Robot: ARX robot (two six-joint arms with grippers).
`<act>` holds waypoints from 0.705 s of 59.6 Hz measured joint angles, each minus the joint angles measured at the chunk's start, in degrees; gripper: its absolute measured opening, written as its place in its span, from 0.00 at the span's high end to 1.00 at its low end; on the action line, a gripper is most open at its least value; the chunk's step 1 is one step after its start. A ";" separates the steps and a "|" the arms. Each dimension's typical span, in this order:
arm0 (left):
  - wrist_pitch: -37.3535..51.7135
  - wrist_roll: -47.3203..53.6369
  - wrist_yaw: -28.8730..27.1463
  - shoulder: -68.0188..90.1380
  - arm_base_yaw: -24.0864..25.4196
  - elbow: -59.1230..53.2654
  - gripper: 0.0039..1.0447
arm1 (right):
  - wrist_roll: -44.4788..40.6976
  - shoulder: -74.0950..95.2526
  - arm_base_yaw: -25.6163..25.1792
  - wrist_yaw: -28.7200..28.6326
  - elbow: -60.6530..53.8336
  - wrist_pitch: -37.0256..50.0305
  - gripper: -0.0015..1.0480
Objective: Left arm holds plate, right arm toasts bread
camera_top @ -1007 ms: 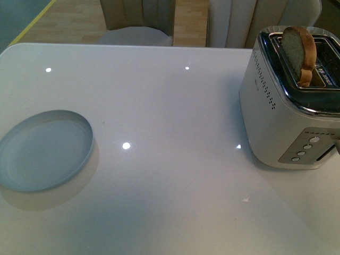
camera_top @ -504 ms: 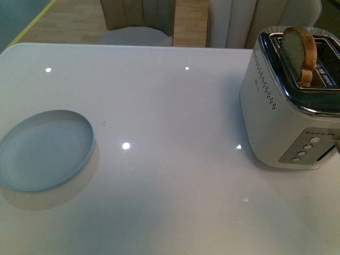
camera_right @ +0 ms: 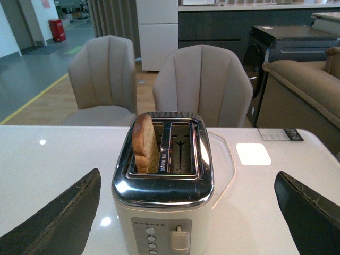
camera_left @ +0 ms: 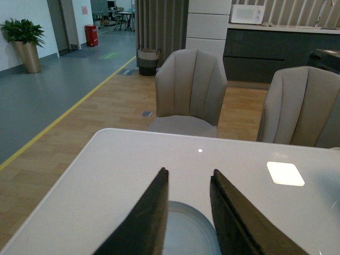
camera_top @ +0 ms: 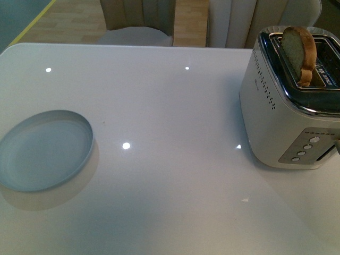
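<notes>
The pale blue-white plate (camera_top: 43,150) lies flat on the white table at the left. In the left wrist view a part of it (camera_left: 186,234) shows between the fingers of my open left gripper (camera_left: 188,178), which is held back from it. The bread slice (camera_top: 299,53) stands upright, sticking out of the left slot of the white and chrome toaster (camera_top: 287,111) at the right. In the right wrist view the bread (camera_right: 145,143) and toaster (camera_right: 163,212) sit between the wide-open fingers of my right gripper (camera_right: 188,186). Neither arm shows in the front view.
The toaster's lever (camera_right: 178,238) and buttons face my right gripper. Beige chairs (camera_left: 191,90) stand beyond the table's far edge. The white table (camera_top: 175,106) stretches between plate and toaster.
</notes>
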 joint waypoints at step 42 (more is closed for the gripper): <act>0.00 0.09 0.00 0.00 0.00 0.00 0.07 | 0.00 0.00 0.00 0.00 0.00 0.00 0.08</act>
